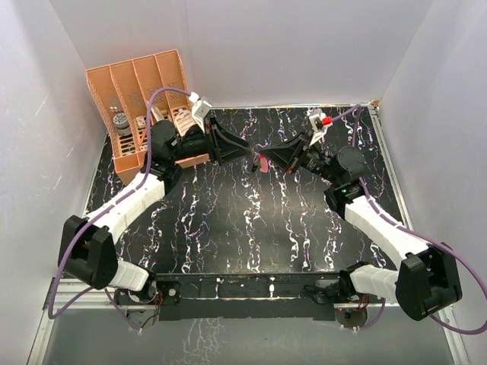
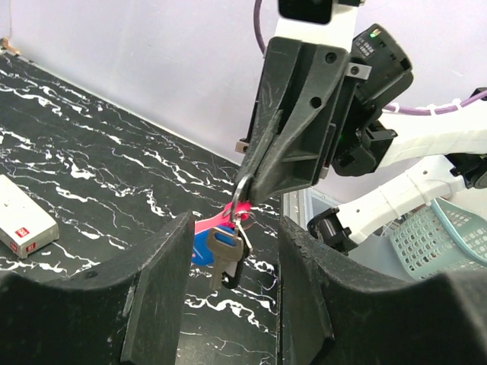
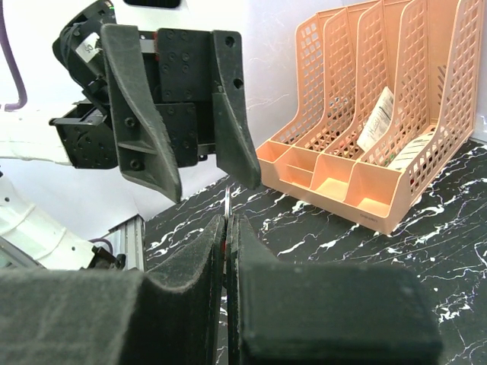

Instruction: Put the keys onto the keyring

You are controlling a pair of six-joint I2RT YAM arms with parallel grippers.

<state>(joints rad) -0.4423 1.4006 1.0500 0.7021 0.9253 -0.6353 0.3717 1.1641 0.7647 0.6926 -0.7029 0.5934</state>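
Holding the keyring (image 2: 240,190) aloft: right end effector (image 3: 227,220), fingers together, clamped on the thin silver ring above the tabletop (image 1: 228,228), toward 12 o'clock of centre. The pink strap fob (image 2: 211,225), dark-headed key (image 2: 222,257) and plain metal key (image 2: 199,252) hang beneath the ring; whether either key is fully threaded cannot be told. Left end effector (image 3: 213,186): fingers apart, empty, flanking the hanging keys. Handling advice: hold the ring steady, close on one key head only, feed it slowly along the coil, avoid pinching the strap.

Keys (image 2: 225,257) hang under keyring (image 2: 241,195), before L end effector (image 2: 233,225).
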